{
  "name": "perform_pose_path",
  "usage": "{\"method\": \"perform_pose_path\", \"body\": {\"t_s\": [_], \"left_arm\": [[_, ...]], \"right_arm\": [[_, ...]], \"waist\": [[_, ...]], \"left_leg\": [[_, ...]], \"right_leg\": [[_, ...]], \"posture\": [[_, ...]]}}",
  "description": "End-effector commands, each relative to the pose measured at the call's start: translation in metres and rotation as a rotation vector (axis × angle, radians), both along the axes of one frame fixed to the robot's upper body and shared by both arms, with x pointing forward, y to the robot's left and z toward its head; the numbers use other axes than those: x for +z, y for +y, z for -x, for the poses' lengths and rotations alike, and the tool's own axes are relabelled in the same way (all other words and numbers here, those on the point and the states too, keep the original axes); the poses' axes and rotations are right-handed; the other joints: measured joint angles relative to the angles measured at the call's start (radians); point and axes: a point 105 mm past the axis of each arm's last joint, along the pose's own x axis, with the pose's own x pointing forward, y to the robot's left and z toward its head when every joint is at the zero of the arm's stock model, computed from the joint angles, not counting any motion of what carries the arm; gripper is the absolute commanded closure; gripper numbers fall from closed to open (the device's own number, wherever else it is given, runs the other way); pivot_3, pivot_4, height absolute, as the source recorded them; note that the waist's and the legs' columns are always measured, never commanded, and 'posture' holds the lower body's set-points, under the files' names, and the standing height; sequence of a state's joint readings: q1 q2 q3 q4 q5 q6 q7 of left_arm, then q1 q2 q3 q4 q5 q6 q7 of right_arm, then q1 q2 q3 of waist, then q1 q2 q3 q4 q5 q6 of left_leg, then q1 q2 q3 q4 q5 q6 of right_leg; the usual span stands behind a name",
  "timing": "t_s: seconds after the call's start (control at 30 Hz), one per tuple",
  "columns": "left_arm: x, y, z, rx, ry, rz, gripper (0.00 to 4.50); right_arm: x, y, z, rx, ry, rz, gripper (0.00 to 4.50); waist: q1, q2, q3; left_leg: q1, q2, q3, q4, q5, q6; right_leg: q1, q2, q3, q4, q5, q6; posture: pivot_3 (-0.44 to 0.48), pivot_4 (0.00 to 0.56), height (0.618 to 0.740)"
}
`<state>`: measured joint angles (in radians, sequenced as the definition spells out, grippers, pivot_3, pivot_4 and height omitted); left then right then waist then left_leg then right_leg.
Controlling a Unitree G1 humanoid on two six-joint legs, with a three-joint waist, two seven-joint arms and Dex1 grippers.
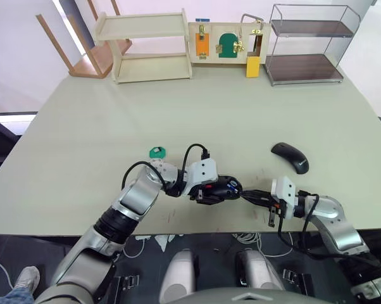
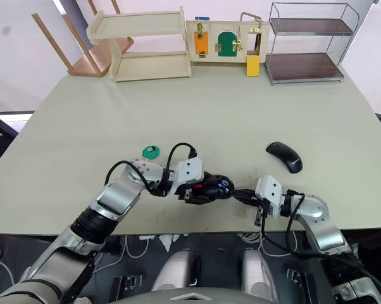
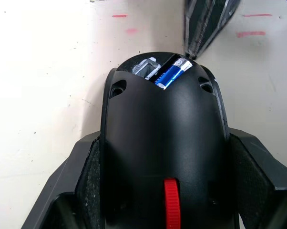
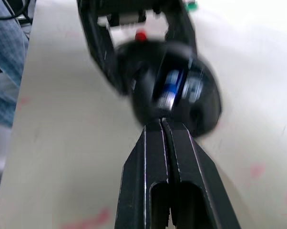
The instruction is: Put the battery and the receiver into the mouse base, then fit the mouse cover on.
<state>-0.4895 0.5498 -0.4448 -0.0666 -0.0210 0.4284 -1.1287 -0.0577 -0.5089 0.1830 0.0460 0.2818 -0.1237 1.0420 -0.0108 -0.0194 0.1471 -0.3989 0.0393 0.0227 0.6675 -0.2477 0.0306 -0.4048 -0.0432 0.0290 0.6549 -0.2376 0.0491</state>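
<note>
My left gripper (image 1: 211, 190) is shut on the mouse base (image 1: 221, 187), its fingers (image 3: 88, 183) clamping both sides near the red wheel (image 3: 170, 205). The base rests on the table near the front edge. The blue battery (image 3: 172, 74) lies in its open compartment. Beside the battery sits a silvery piece (image 3: 146, 67); I cannot tell whether it is the receiver. My right gripper (image 4: 161, 123) is shut with nothing in it, its tips at the base's battery end. The glossy black mouse cover (image 1: 290, 156) lies on the table to the right, apart from both grippers.
A small green object (image 1: 157, 152) lies just behind my left wrist. Along the far edge stand a wooden shelf (image 1: 149, 47), a board with latches (image 1: 225, 41) and a wire rack (image 1: 307, 44). The table's front edge (image 1: 197, 233) is close below both grippers.
</note>
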Motion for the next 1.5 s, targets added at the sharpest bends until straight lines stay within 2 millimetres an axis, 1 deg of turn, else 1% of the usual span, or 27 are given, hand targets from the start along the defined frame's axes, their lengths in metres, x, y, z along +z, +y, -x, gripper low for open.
{"method": "perform_pose_path", "body": {"t_s": [0.03, 0.17, 0.2, 0.27, 0.3, 0.33, 0.37, 0.4, 0.43, 0.47, 0.5, 0.53, 0.6, 0.63, 0.67, 0.8, 0.97, 1.03, 1.07, 1.1, 1.2, 1.5], "left_arm": [[-0.010, 0.000, 0.005, -0.013, 0.029, -0.032, 1.59], [-0.010, 0.001, 0.005, -0.013, 0.028, -0.032, 1.59], [-0.011, 0.001, 0.005, -0.012, 0.028, -0.031, 1.59], [-0.011, 0.000, 0.005, -0.010, 0.028, -0.030, 1.59], [-0.011, 0.000, 0.005, -0.009, 0.029, -0.029, 1.59], [-0.011, 0.000, 0.005, -0.009, 0.029, -0.029, 1.59], [-0.011, 0.000, 0.004, -0.008, 0.027, -0.028, 1.59], [-0.011, 0.000, 0.004, -0.008, 0.026, -0.028, 1.59], [-0.011, 0.000, 0.003, -0.006, 0.024, -0.028, 1.59], [-0.011, 0.000, 0.003, -0.006, 0.023, -0.028, 1.59], [-0.010, 0.000, 0.002, -0.005, 0.021, -0.029, 1.59], [-0.010, 0.000, 0.002, -0.004, 0.021, -0.028, 1.59], [-0.010, 0.000, 0.002, -0.005, 0.021, -0.028, 1.59], [-0.010, 0.000, 0.001, -0.007, 0.020, -0.029, 1.59], [-0.010, 0.000, 0.001, -0.007, 0.020, -0.029, 1.59], [-0.010, -0.001, -0.001, -0.005, 0.019, -0.026, 1.59], [-0.006, -0.001, -0.002, 0.007, 0.049, -0.006, 1.59], [-0.002, -0.002, -0.003, 0.030, 0.084, 0.029, 0.54], [-0.001, -0.002, -0.003, 0.029, 0.089, 0.032, 0.15], [0.000, -0.002, -0.002, 0.027, 0.091, 0.033, 0.07], [0.004, -0.004, -0.002, 0.024, 0.090, 0.054, 0.07], [0.026, -0.009, -0.006, 0.009, 0.026, 0.119, 0.07]], "right_arm": [[0.020, -0.015, 0.001, -0.038, -0.054, -0.033, 4.45], [0.030, -0.035, 0.010, -0.068, -0.053, -0.114, 4.45], [0.029, -0.038, 0.013, -0.059, -0.059, -0.106, 4.45], [0.029, -0.052, 0.013, -0.081, -0.034, -0.092, 4.45], [0.030, -0.058, 0.012, -0.093, -0.032, -0.096, 4.24], [0.032, -0.062, 0.012, -0.100, -0.031, -0.102, 3.91], [0.033, -0.066, 0.013, -0.100, -0.020, -0.109, 3.71], [0.033, -0.069, 0.014, -0.098, -0.010, -0.113, 3.14], [0.032, -0.073, 0.015, -0.101, -0.003, -0.112, 2.72], [0.032, -0.077, 0.016, -0.101, 0.000, -0.111, 2.45], [0.032, -0.080, 0.016, -0.103, -0.005, -0.114, 1.93], [0.033, -0.083, 0.017, -0.104, -0.006, -0.122, 1.58], [0.033, -0.087, 0.019, -0.096, -0.014, -0.129, 0.72], [0.033, -0.089, 0.020, -0.093, -0.025, -0.127, 0.18], [0.033, -0.090, 0.020, -0.091, -0.034, -0.125, 0.08], [0.031, -0.092, 0.027, -0.038, -0.043, -0.131, 0.08], [0.030, -0.098, 0.025, -0.038, -0.073, -0.137, 0.08], [0.032, -0.098, 0.023, -0.032, -0.100, -0.151, 0.00], [0.032, -0.098, 0.022, -0.032, -0.106, -0.158, 0.00], [0.032, -0.099, 0.021, -0.032, -0.109, -0.162, 0.00], [0.031, -0.098, 0.021, -0.032, -0.110, -0.173, 0.00], [0.028, -0.097, 0.025, -0.016, -0.105, -0.192, 0.00]], "waist": [[0.001, 0.001, 0.002], [0.004, 0.001, 0.002], [0.003, 0.001, 0.002], [0.003, 0.001, 0.003], [0.002, 0.002, 0.003], [0.002, 0.001, 0.003], [0.002, 0.001, 0.003], [0.002, 0.001, 0.003], [0.002, 0.001, 0.003], [0.002, 0.001, 0.003], [0.003, 0.001, 0.003], [0.004, 0.002, 0.003], [0.005, 0.001, 0.003], [0.005, 0.001, 0.003], [0.005, 0.002, 0.003], [0.005, 0.002, 0.003], [0.005, 0.002, 0.004], [0.006, 0.002, 0.004], [0.007, 0.003, 0.004], [0.007, 0.003, 0.004], [0.006, 0.003, 0.004], [0.004, 0.004, 0.009]], "left_leg": [[0.000, 0.000, 0.000, 0.000, 0.000, 0.000], [-0.001, 0.000, 0.000, 0.000, 0.000, 0.000], [-0.001, 0.000, 0.000, 0.000, 0.000, 0.000], [-0.001, 0.000, 0.000, 0.000, 0.000, 0.000], [-0.001, 0.000, 0.000, 0.000, 0.000, 0.000], [-0.001, 0.000, 0.000, 0.000, 0.000, 0.000], [-0.001, 0.000, 0.000, 0.001, 0.000, 0.000], [0.000, 0.000, 0.000, 0.001, 0.000, 0.000], [0.000, 0.000, 0.000, 0.001, 0.000, 0.000], [0.000, 0.000, 0.000, 0.001, 0.000, 0.000], [-0.001, 0.000, 0.000, 0.000, 0.000, 0.000], [-0.001, 0.000, 0.000, 0.000, 0.000, 0.000], [-0.001, 0.000, 0.000, 0.000, 0.000, 0.000], [-0.001, 0.000, 0.000, 0.000, 0.000, 0.000], [-0.001, 0.000, 0.000, 0.000, 0.000, 0.000], [-0.001, 0.000, 0.000, 0.000, 0.000, 0.000], [-0.001, 0.000, 0.000, 0.000, 0.000, 0.000], [-0.001, 0.000, 0.000, 0.001, 0.000, 0.000], [-0.001, 0.000, 0.000, 0.001, 0.000, 0.000], [-0.001, 0.000, 0.000, 0.001, 0.000, 0.000], [-0.001, 0.000, 0.000, 0.001, 0.000, 0.000], [-0.001, 0.000, 0.000, 0.001, 0.000, 0.000]], "right_leg": [[0.000, 0.000, 0.000, 0.000, 0.000, 0.000], [0.000, 0.000, 0.000, 0.000, 0.000, 0.000], [0.000, 0.000, -0.001, 0.000, 0.000, 0.000], [0.000, 0.000, 0.000, 0.000, 0.000, 0.000], [0.000, 0.000, 0.000, 0.000, 0.000, 0.000], [0.000, 0.000, 0.000, 0.000, 0.000, 0.001], [0.000, 0.000, 0.000, 0.000, 0.000, 0.001], [0.000, 0.000, 0.000, 0.000, 0.000, 0.001], [0.000, 0.000, 0.000, 0.000, 0.000, 0.001], [0.000, 0.000, 0.000, 0.000, 0.000, 0.001], [0.000, 0.000, 0.000, 0.000, 0.000, 0.001], [0.000, 0.000, 0.000, -0.001, 0.000, 0.000], [0.000, 0.000, 0.000, -0.001, 0.000, 0.000], [0.000, 0.000, 0.000, -0.001, 0.000, 0.000], [0.000, 0.000, 0.000, -0.001, 0.000, 0.001], [0.000, 0.000, 0.000, -0.001, 0.000, 0.001], [0.000, 0.000, 0.000, -0.001, 0.000, 0.001], [0.000, -0.001, 0.000, -0.001, 0.000, 0.001], [0.000, -0.001, 0.000, -0.001, 0.000, 0.001], [0.000, -0.001, 0.000, -0.001, 0.000, 0.001], [0.000, -0.001, 0.000, -0.001, 0.000, 0.001], [0.000, -0.001, 0.000, -0.001, 0.000, 0.000]], "posture": [[0.000, 0.150, 0.740], [0.000, 0.150, 0.740], [0.000, 0.150, 0.740], [0.000, 0.150, 0.740], [0.000, 0.150, 0.740], [0.000, 0.150, 0.740], [0.000, 0.150, 0.740], [0.000, 0.150, 0.740], [0.000, 0.150, 0.740], [0.000, 0.150, 0.740], [0.000, 0.150, 0.740], [0.000, 0.150, 0.740], [0.000, 0.150, 0.740], [0.000, 0.150, 0.740], [0.000, 0.150, 0.740], [0.000, 0.150, 0.740], [0.000, 0.150, 0.740], [0.000, 0.150, 0.740], [0.000, 0.150, 0.740], [0.000, 0.150, 0.740], [0.000, 0.150, 0.740], [0.000, 0.150, 0.740]]}}
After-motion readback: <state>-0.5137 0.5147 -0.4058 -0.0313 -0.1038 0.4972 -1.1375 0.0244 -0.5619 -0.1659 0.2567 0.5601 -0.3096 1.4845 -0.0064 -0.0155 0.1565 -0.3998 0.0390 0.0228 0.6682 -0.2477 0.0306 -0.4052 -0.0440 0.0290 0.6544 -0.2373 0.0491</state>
